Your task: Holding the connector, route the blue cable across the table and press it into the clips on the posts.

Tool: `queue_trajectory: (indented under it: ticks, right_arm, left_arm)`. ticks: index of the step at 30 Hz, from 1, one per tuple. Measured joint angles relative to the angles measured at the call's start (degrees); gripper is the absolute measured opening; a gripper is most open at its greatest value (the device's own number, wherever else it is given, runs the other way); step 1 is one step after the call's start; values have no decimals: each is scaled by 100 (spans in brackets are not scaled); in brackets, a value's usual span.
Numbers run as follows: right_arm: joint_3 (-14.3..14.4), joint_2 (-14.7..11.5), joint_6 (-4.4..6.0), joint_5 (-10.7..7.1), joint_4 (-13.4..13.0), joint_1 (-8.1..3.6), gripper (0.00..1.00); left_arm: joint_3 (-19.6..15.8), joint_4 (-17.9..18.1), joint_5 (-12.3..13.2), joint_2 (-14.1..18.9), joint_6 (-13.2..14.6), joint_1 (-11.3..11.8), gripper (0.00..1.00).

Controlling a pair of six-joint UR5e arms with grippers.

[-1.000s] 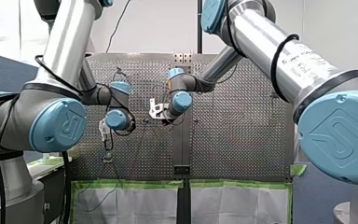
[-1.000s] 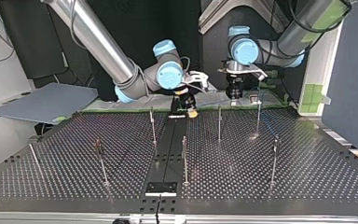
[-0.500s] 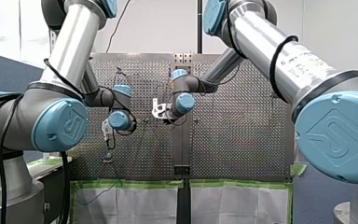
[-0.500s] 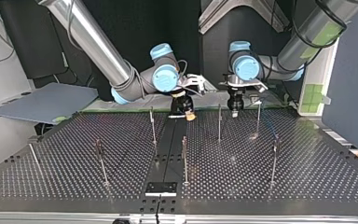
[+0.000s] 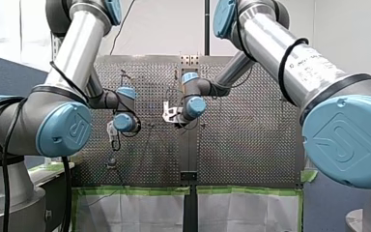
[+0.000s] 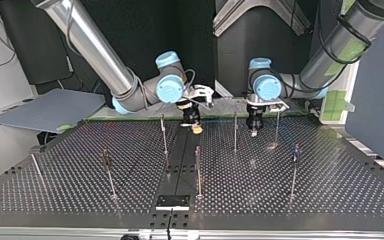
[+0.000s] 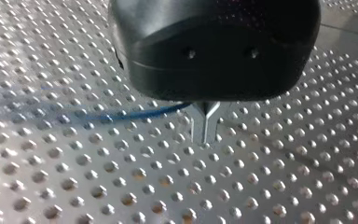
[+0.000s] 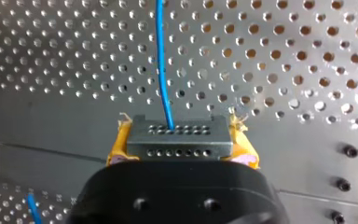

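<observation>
Between my right pincer's (image 8: pixel 179 142) pads (image 8: pixel 117 145) sits the connector (image 8: pixel 177 135) (cable (image 8: pixel 161 60) attached).

The cable (image 8: pixel 162 70) is bright blue, the connector (image 8: pixel 177 133) dark grey with two rows of tiny holes, and the pads (image 8: pixel 120 144) of my right gripper (image 8: pixel 177 142) are yellow. The table (image 7: pixel 98 186) is silvery with a regular grid of holes (plain along its centre strip); my left gripper (image 7: pixel 205 135) is black.

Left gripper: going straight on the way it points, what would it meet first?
The perforated table: bare holes lie straight ahead of the left gripper, the blue cable trailing off sideways. The gap looks short, though depth is unclear.
</observation>
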Motion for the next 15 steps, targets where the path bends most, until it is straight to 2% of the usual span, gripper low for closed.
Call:
queue_trajectory:
  ticks: [6, 10, 11, 12, 13, 14, 15]
  right_arm:
    - [-38, -1, 0, -7, -1, -85, 0]
    - [-42, -1, 0, -8, 1, -116, 0]
    - [-43, -1, 0, -9, 1, -121, 0]
    - [-42, -1, 0, -9, 0, -123, 0]
    - [-43, -1, 0, -9, 0, -125, 0]
    - [-44, -1, 0, -9, 0, -127, 0]
    - [-44, -1, 0, -9, 2, -127, 0]
  left_arm:
    - [245, -129, 17, -149, 1, 103, 0]
    - [290, -211, 17, -158, 10, 144, 0]
    - [293, -235, 15, -158, 12, 148, 7]
    - [296, -269, 10, -159, 16, 152, 7]
    - [296, -297, 3, -159, 15, 153, 24]
    - [296, -328, -9, -159, 12, 154, 36]
    - [297, -373, -29, -159, 6, 151, 36]
